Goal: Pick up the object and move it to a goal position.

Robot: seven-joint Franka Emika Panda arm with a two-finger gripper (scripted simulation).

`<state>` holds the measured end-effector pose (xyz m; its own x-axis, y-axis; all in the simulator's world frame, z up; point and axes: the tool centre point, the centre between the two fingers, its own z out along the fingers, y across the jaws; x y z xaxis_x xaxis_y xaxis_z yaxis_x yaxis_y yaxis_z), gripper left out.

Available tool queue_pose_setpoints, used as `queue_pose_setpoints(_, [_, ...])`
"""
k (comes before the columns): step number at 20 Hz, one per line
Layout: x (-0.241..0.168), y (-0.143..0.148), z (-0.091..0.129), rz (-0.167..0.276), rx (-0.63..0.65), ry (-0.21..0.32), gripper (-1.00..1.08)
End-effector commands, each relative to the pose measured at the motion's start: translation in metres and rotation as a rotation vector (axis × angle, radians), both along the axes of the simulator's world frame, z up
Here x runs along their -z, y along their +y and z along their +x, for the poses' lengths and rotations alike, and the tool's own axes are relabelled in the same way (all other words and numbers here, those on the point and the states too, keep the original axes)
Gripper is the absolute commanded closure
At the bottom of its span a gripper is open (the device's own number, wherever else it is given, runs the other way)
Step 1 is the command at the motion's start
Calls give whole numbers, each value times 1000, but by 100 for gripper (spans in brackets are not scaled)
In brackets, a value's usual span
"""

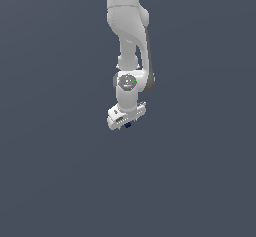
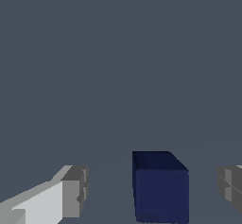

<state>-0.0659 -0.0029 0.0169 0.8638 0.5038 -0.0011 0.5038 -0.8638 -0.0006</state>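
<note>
Low in the frame's middle, the cube [image 2: 160, 187] sits between the spread pincer [image 2: 153, 190] fingers [image 2: 75, 192], untouched; probably light, rigid, smooth-sided, best gripped on opposite flat faces

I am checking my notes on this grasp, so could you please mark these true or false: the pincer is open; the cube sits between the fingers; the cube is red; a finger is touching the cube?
1. The pincer is open: true, its fingers stand wide apart.
2. The cube sits between the fingers: true.
3. The cube is red: false, it is dark navy blue.
4. A finger is touching the cube: false, the wrist view shows a gap on both sides.
</note>
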Motion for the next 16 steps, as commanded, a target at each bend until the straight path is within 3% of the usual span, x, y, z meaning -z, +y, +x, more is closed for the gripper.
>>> queue_pose_setpoints(1, [3,0,1,0,0,-1,-92])
queue_pose_setpoints(2, [4,0,1,0,0,-1,-92])
queue_pose_setpoints(3, [4,0,1,0,0,-1,108])
queue_pose_setpoints(16, [1,2,1,0,0,-1,108])
